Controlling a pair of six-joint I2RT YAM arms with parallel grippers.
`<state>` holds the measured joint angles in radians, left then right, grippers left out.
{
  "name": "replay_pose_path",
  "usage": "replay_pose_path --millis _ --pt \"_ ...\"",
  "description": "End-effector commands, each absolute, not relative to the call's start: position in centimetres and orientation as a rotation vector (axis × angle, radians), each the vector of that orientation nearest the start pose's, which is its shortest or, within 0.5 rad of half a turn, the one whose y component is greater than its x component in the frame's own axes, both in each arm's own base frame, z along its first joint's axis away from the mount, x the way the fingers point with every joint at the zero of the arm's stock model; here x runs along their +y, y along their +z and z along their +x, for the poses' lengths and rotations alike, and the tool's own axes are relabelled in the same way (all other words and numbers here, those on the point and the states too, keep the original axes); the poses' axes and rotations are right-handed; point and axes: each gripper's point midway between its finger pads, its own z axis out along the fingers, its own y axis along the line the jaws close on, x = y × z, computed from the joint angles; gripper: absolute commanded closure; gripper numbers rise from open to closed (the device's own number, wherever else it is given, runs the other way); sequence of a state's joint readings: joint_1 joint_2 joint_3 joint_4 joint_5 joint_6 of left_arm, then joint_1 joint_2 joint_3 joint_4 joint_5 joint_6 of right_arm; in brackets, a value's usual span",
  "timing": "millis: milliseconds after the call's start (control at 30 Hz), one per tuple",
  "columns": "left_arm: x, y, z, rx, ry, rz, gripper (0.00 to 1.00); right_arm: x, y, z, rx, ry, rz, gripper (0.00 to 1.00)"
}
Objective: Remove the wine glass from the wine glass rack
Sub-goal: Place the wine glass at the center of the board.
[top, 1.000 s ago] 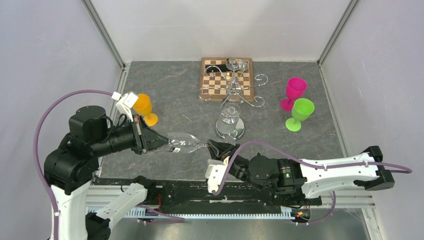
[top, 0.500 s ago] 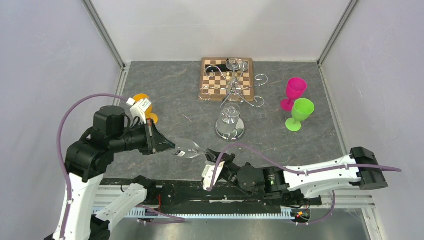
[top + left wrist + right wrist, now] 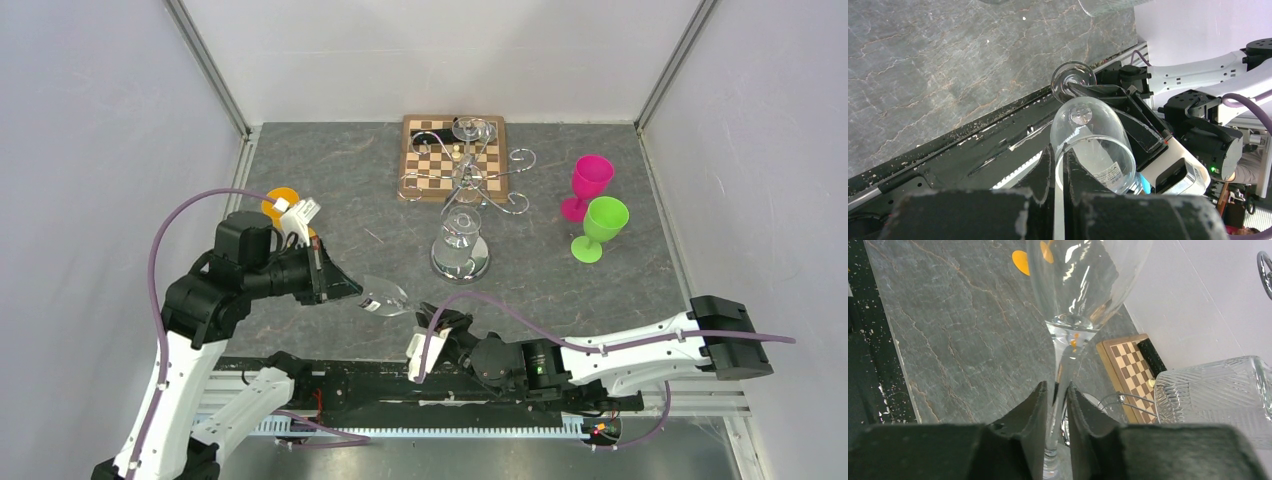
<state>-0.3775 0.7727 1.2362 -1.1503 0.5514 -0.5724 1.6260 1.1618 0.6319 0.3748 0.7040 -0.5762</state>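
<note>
Clear stemmed wine glass (image 3: pixel 383 297) hangs over the grey bench (image 3: pixel 340 190), off the shiny wire rack (image 3: pixel 462 180). Left claw (image 3: pixel 1059 155) pinches its rim; right claw (image 3: pixel 1055 390) straddles the stem, grip unclear. Likely handover; next, set it down.

Surface (image 3: pixel 360 200): grey, stone-veined slab, walled by pale panels on three sides.

Standing directly on it:
- Chessboard (image 3: pixel 425 160): wooden, flat, far centre, against the back edge.
- Wine glass rack (image 3: pixel 462 265): round mirrored base mid-surface, just in front of the chessboard; its curled wire arms reach over the board.
- Pink goblet (image 3: pixel 590 180): upright, far right.
- Green goblet (image 3: pixel 603 222): upright, just beside the pink one, nearer.
- Orange goblet (image 3: pixel 278 200): left side, partly hidden behind the left arm.
</note>
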Motion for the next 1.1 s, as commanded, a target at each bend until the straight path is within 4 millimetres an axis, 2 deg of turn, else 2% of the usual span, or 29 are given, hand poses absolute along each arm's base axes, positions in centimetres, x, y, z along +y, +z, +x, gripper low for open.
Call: replay_pose_path --millis 0,100,300,400,533,933,1067 --pt "-17.9 33.4 12.9 2.208 -1.201 0.142 0.98 35.9 22.5 10.2 1.162 0.27 -1.181 0.73" --pt "-17.9 33.0 13.1 2.218 -1.192 0.142 0.98 35.7 22.2 10.4 1.17 0.263 -1.178 0.69" --pt "-17.9 32.4 13.5 2.233 -1.179 0.141 0.98 35.3 21.7 11.0 1.196 0.256 -1.158 0.52" --pt "-17.9 31.9 13.7 2.245 -1.167 0.14 0.98 35.2 22.1 11.2 1.201 0.256 -1.139 0.4" --pt "-17.7 31.3 13.9 2.261 -1.139 0.141 0.98 35.0 23.0 11.3 1.202 0.258 -1.112 0.3" --pt "-17.0 29.7 13.8 2.328 -1.055 0.176 0.98 34.7 26.1 11.5 1.2 0.282 -1.062 0.21" --pt "-16.1 29.1 14.0 2.36 -0.974 0.181 0.98 34.4 27.9 11.4 1.224 0.313 -1.033 0.21"
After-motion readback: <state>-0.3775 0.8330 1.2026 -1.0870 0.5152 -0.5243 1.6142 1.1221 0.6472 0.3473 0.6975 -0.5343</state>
